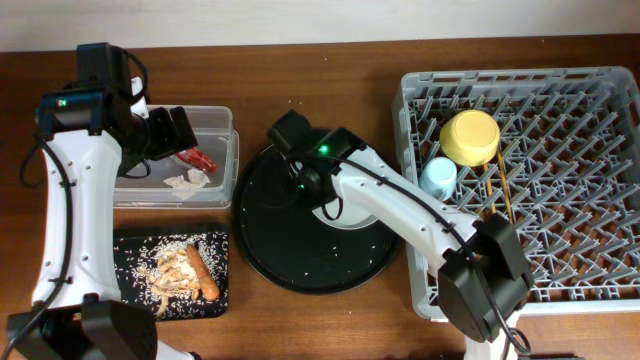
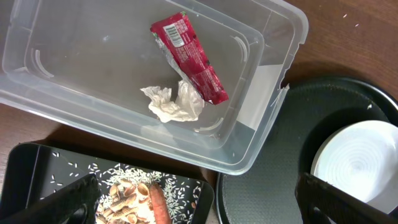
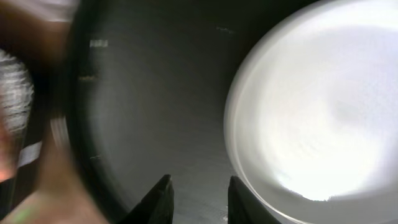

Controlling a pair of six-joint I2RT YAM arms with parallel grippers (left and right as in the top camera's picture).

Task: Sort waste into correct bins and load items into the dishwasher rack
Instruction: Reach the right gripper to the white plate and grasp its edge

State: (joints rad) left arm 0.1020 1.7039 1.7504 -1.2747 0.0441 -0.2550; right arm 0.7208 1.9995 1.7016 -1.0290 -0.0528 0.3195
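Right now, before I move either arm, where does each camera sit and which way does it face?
Overhead: fixed above the table, looking straight down on the square grey plastic dishwasher rack, the round black tray and both arms.
Left wrist: on the left arm, facing down into the clear rectangular plastic tub holding a red wrapper and white tissue; left tool open along the bottom.
Right wrist: low over the tray, blurred, facing the pale round plate; right tool at the bottom.
Shared: both wrist views show that plate.
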